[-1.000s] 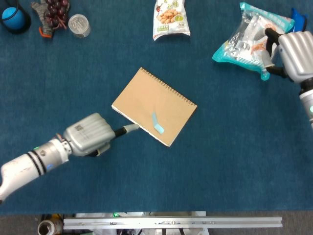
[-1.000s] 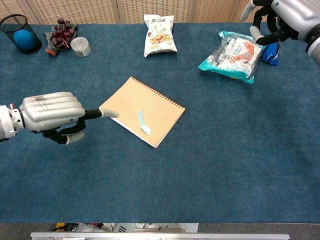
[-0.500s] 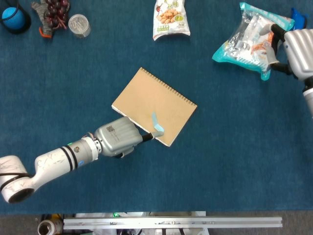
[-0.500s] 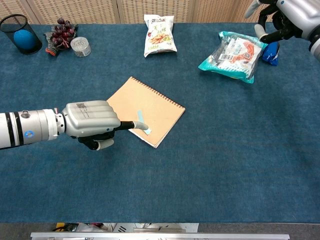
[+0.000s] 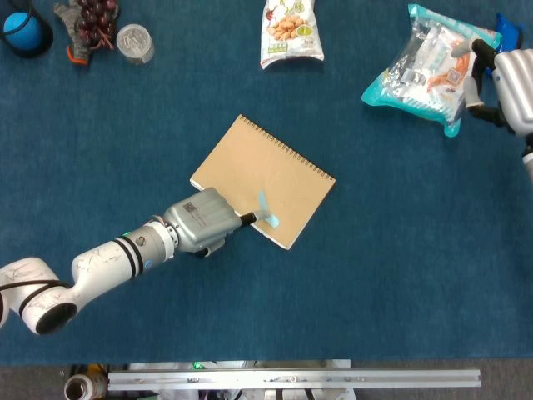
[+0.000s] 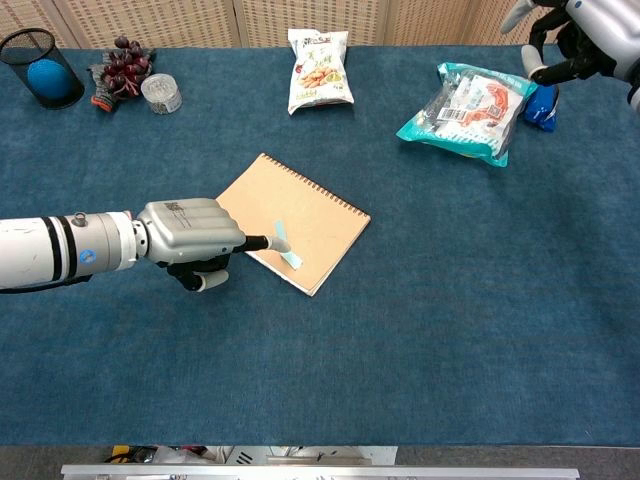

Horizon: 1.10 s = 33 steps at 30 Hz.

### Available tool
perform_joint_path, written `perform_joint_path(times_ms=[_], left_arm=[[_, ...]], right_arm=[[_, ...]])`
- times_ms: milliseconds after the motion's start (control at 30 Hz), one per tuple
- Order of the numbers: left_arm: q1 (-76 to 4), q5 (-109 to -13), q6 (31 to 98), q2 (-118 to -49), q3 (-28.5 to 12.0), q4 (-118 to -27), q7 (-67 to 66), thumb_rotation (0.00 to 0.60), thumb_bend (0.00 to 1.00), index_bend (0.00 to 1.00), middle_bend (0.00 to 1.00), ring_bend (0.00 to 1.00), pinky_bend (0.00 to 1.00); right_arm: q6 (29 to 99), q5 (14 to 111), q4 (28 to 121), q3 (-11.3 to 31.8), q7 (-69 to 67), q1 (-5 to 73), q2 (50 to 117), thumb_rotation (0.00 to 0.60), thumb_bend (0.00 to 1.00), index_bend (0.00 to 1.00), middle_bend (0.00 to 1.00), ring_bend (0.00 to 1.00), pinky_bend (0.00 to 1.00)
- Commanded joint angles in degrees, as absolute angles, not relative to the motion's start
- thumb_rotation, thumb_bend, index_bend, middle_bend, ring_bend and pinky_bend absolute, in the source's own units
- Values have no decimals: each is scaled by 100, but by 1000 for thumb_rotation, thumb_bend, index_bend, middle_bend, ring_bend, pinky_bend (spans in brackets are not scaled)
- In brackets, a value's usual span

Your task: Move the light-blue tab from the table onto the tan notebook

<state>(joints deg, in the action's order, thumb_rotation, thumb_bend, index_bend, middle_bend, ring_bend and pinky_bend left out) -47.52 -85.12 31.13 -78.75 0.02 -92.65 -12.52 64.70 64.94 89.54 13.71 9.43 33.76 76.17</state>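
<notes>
Your left robot hand has a ribbed, silver-grey metal back carrying a small printed code label, with a black segment on its finger. Its white forearm bears black bands and a blue-green mark. Your right robot hand shows silver plating and dark fingers.

the slim light-blue tab lies on the tan notebook, near its lower edge.

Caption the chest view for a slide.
Left hand touches the light-blue tab lying on the tan notebook.
</notes>
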Motion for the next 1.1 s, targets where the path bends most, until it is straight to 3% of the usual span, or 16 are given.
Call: perform_joint_path(times_ms=[33,1100], left_arm=[[-4799,-8385,3095,-7930,26,-9224,-1341,600,537,27,897,995,947],[-5015,-7851,3254,-8058,316,-9236,-1693,600,537,41,896,994,948]], right_arm=[[6475,6501,8952,1374,940,3366,7616,600,505,358,712,892,935],[6535,6541,9041,1405,939,3236,7537,600,505,358,718,907,950]])
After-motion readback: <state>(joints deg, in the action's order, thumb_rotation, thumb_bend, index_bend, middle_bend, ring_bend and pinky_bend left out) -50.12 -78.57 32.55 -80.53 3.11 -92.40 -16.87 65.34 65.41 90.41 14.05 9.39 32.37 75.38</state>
